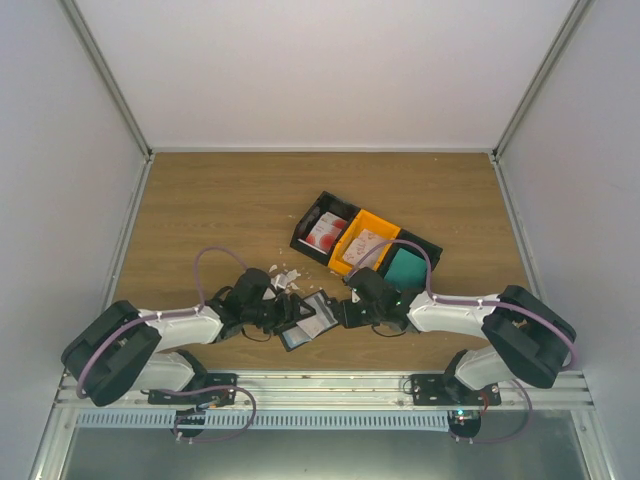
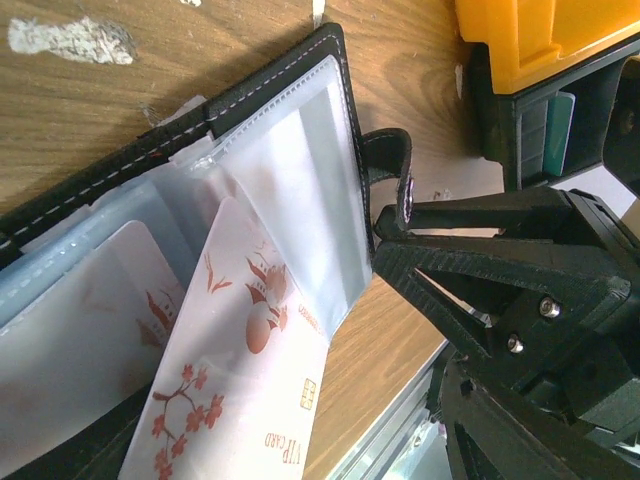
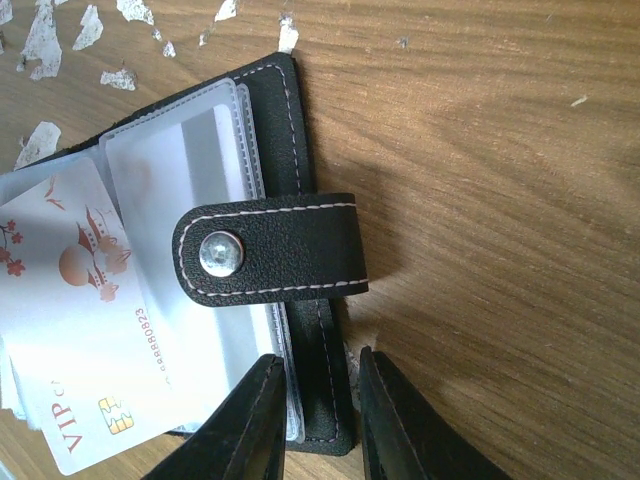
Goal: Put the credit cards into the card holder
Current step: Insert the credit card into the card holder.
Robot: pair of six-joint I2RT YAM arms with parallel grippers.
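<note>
Loading step under way. The card holder (image 3: 272, 110) lies open on the worktop (image 3: 500, 150), filling the left half of the right wrist view, its strap flopped across the clear sleeves. The right tool (image 3: 320, 362) straddles the black cover's lower edge and looks clenched on it, though the contact itself is hard to make out.

A red-and-white card (image 2: 235, 400) sits tilted at lower centre of the left wrist view, its upper end among the sleeves. The left tool (image 1: 287, 312) meets the holder from the left in the overhead view; clenched or released, I cannot tell.

To do this well: square the card to the pocket mouth, slide it along the sleeve, and hold the cover anchored.
</note>
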